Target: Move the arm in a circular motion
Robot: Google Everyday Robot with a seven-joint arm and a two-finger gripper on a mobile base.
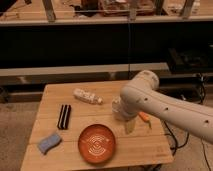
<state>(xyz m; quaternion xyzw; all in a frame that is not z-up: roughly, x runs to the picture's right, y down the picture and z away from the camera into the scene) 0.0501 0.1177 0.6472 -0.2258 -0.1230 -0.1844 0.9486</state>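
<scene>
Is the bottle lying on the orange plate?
No, the bottle lies on the table behind the plate; the gripper hangs right of the plate.

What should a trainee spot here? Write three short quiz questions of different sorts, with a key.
1. True or false: the arm reaches over the table from the picture's right side.
2. Which lies near the table's front left corner? A banana, B blue sponge, C scissors.
3. Fill in: the end effector hangs over the table, just right of the red ____.
Key: 1 true; 2 B; 3 plate.
</scene>
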